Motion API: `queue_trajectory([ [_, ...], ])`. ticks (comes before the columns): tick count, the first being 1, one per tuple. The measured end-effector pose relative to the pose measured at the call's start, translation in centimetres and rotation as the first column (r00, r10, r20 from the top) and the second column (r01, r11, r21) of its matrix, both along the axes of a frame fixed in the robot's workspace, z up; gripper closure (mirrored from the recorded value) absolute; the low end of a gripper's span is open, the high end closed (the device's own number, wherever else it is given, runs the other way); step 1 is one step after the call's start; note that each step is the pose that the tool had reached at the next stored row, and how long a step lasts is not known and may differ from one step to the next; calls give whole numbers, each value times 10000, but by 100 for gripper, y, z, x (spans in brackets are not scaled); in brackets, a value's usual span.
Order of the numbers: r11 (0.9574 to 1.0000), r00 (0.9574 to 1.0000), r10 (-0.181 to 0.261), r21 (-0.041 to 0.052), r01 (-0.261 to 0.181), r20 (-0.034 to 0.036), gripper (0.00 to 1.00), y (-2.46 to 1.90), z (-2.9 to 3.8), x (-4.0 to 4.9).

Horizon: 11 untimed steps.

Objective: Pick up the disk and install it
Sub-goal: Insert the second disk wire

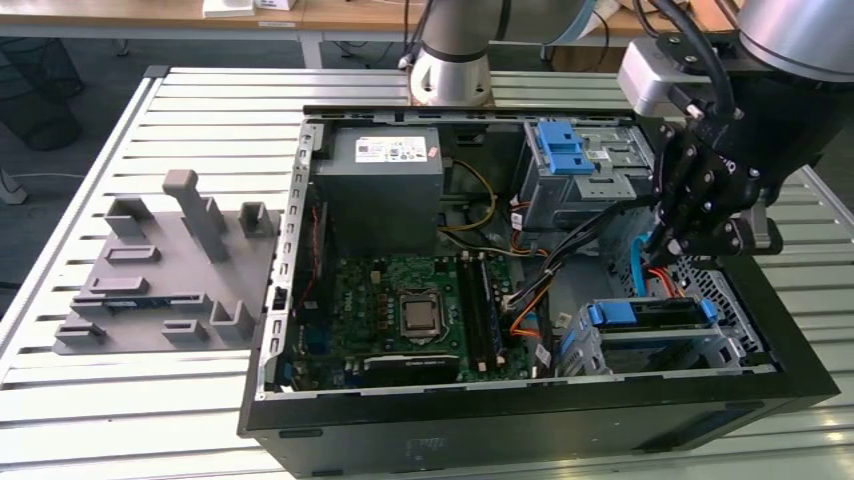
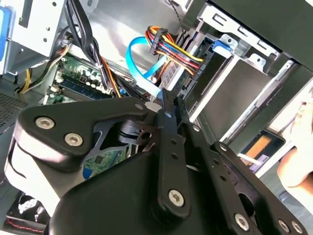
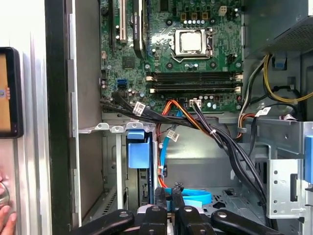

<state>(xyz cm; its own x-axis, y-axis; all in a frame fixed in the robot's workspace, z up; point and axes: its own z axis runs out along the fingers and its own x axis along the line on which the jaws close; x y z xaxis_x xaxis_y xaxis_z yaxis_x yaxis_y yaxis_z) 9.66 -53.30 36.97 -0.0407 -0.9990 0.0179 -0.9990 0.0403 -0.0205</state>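
Found the gripper (image 3: 168, 188) clenched, with what looks like a flat blue data cable pinched between its fingers, hanging inside the computer case (image 1: 534, 430) at the corner far from the power supply. Noted that cable (image 3: 195, 198) looping out from the fingertips as the first hazard: judged that any sideways or downward travel could pull it and drag its plug loose. Saw the disk (image 1: 654, 313) a little further in, already sitting in the drive cage (image 1: 727, 345) of the case, blue bracket uppermost. Could not tell whether it was fully home; judged that a push off-centre might cock the bracket in its rails and jam it, or bend the cage's thin metal. Made out a bundle of black and orange wires (image 3: 220, 137) crossing mid-case beyond the cage, likely to get pinched or pulled should the arm swing that way. Spotted the motherboard (image 3: 195, 63) on the case floor past them, exposed to scraping from a low pass. Left the power supply (image 1: 387, 180), at the far case corner, out of the reckoning.
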Motion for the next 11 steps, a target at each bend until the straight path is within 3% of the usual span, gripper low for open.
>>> queue_trajectory([
  [2, 10000, 9999, 1, 54, -1, -114, 84, -1, -1, 21],
  [5, 10000, 9997, 2, 60, -1, -248, 84, 0, -3, 62],
  [8, 10000, 9995, 2, 59, 0, -304, 84, -4, -17, 76],
  [11, 10000, 9995, 1, 59, 0, -323, 84, -50, -61, 76],
])
